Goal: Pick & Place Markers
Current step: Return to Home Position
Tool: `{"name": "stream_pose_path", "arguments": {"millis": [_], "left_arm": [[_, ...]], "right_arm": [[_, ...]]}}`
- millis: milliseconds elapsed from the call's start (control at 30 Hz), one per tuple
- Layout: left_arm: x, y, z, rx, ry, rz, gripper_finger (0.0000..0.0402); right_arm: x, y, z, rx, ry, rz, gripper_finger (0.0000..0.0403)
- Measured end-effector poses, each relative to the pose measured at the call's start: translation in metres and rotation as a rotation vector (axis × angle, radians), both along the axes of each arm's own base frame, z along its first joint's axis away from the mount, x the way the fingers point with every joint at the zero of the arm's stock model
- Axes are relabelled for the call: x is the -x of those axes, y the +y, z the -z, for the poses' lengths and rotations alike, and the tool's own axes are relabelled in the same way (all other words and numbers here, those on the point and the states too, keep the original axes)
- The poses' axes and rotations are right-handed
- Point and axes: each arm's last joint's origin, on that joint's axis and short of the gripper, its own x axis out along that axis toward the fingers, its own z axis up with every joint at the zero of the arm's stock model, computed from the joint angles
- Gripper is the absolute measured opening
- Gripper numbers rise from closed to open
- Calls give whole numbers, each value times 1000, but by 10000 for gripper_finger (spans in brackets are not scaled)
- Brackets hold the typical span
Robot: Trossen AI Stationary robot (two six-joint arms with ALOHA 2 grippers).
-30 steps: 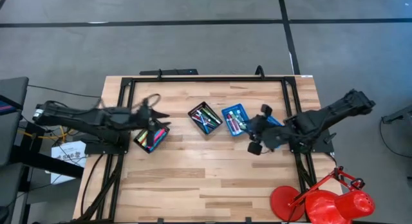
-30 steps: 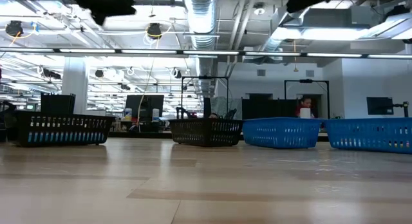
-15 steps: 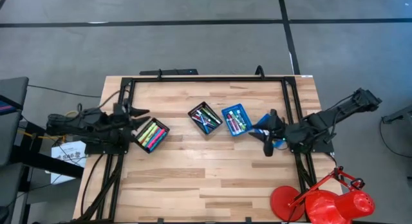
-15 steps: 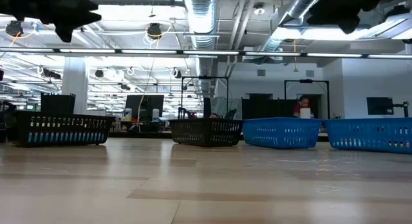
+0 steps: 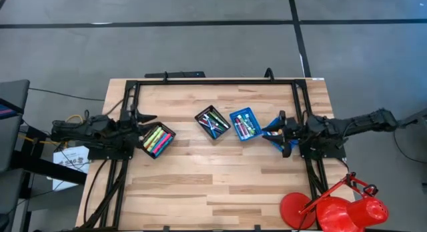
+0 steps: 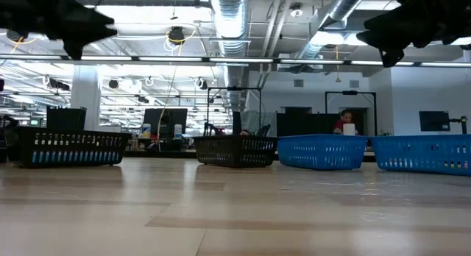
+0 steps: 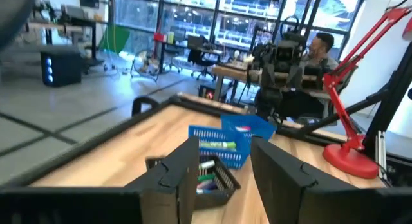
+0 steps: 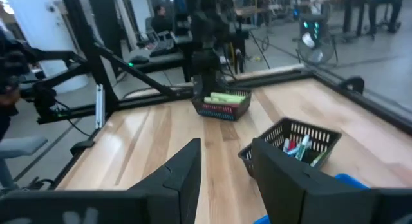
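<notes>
**benchrat:** So where are the markers (image 5: pixel 212 121) right now? Can't spot any loose on the table (image 5: pixel 213 185).

**mesh_fan:** All in trays from what I see. There's a bright green and pink bunch in the left black bin (image 5: pixel 168 133). Mixed colours are in the middle black bin (image 5: pixel 200 116) and in the blue bin (image 5: pixel 235 116) just right of it. Left gripper (image 5: pixel 150 119) sits just left of the left bin and the right gripper (image 5: pixel 281 133) is over by the far-right blue bin (image 5: pixel 270 135). Both claws are partly open, gripping nothing.

**benchrat:** Would they be tricky to grab?

**mesh_fan:** I'd guess they're light, stiff plastic with smooth round barrels, so they'd probably roll or squirt out. I'd pinch across mid-barrel, not on the cap. Piled up like that, singling one out looks fiddly.
</notes>
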Motion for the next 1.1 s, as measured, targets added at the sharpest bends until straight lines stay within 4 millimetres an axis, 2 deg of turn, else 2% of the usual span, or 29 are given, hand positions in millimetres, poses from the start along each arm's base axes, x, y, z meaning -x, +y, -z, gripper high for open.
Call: {"name": "stream_pose_path", "arguments": {"millis": [100,433,533,700,1100], "left_arm": [[-5,-1,11,12,-10,1,136],[-8,-1,19,31,-19,-30,136],[-13,-2,32,52,-20,-28,136],[-19,-3,49,76,-95,-27,136],[-22,-3,50,50,-66,-28,136]], "right_arm": [[8,-6,3,13,-46,0,129],[33,-19,27,72,-223,-7,129],[31,-24,39,59,-187,38,129],[30,-32,45,29,-185,120,128],[30,-34,51,-20,-128,141,128]]}}
